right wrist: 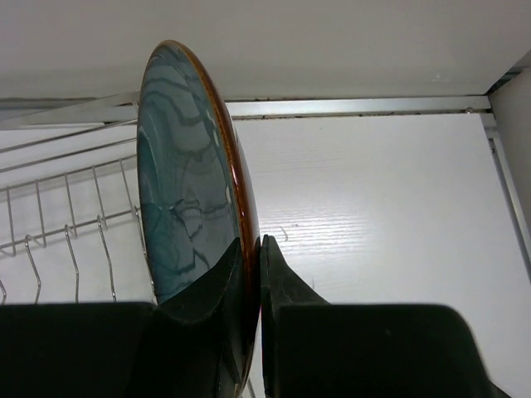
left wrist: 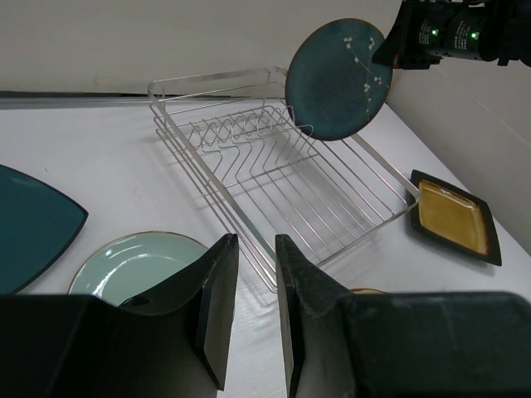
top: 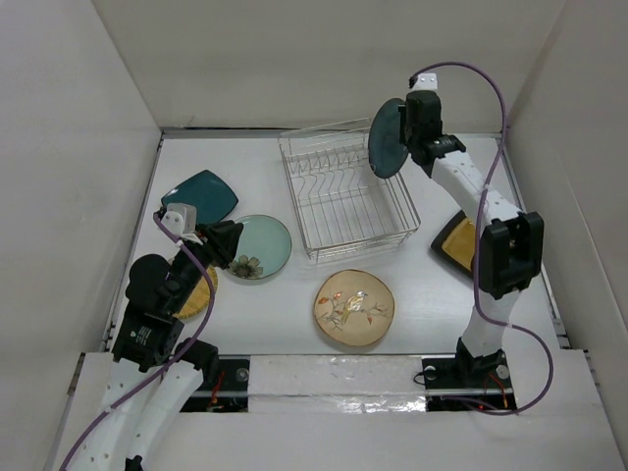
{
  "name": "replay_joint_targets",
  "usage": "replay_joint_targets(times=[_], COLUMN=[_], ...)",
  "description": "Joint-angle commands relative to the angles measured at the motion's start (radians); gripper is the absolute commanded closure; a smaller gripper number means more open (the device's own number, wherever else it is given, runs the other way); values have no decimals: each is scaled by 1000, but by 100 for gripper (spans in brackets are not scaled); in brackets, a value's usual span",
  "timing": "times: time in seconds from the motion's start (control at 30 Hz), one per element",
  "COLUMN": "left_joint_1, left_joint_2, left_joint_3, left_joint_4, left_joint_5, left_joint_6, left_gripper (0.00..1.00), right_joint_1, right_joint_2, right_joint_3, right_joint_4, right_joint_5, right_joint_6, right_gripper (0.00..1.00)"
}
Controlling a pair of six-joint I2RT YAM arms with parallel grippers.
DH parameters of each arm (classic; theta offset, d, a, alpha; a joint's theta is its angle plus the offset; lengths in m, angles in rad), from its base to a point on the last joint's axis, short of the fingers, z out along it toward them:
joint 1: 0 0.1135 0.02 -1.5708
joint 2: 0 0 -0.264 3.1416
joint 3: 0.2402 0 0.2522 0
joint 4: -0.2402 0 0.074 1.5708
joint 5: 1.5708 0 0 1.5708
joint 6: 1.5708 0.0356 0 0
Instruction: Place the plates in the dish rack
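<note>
My right gripper [top: 405, 137] is shut on the rim of the teal round plate [top: 387, 139], holding it upright above the far right corner of the silver wire dish rack [top: 343, 201]. In the right wrist view the fingers clamp the plate [right wrist: 187, 182] at its lower edge, my gripper [right wrist: 251, 245] closed on it, with rack wires [right wrist: 66, 224] to the left. My left gripper [top: 231, 245] hovers over the pale green plate [top: 263, 245], its jaws slightly apart and empty [left wrist: 255, 249]. The teal square plate [top: 201, 194], the tan bird plate [top: 353, 306], the black-rimmed yellow square plate [top: 456, 240] and the small orange-yellow plate [top: 199, 294] lie on the table.
The rack holds no plates; its slot dividers [left wrist: 241, 137] run along its far side. White walls enclose the table on three sides. The small orange-yellow plate is mostly hidden under my left arm. The right arm's elbow is near the yellow square plate.
</note>
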Motion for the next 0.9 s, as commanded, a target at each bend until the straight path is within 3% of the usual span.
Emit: replay_joint_targets(times=[0.0,0.17,0.43,0.47,0.6,0.73,0.87], left_joint_1=[-5,-5,-5,-5,-5,-5,-5], left_joint_2=[-13,-13,-13,-11,-13,-14,-17], left_joint_3=[-2,-4,-4,-4,-4,-5,-5], left_joint_4=[41,43,43,43,43,43,41], left_joint_5=[-3,-2,-5,-5,-5,-6,-15], left_joint_6=[2,4,2,2,4,1,1], left_gripper=[78,78,78,78,78,78,78], right_joint_1=[43,111,154,154,154,154,144], right_joint_2=[-15,25,86,86,63,-15,-187], right_joint_3=[98,63,64,66,78,63,-81], right_joint_4=[185,220,206,203,159,108,87], right_joint_5=[105,185,208,213,184,130,46], right_joint_6=[-39,-132,-131,-126,-96,-49,94], right_gripper=[100,100,99,94,50,30,24])
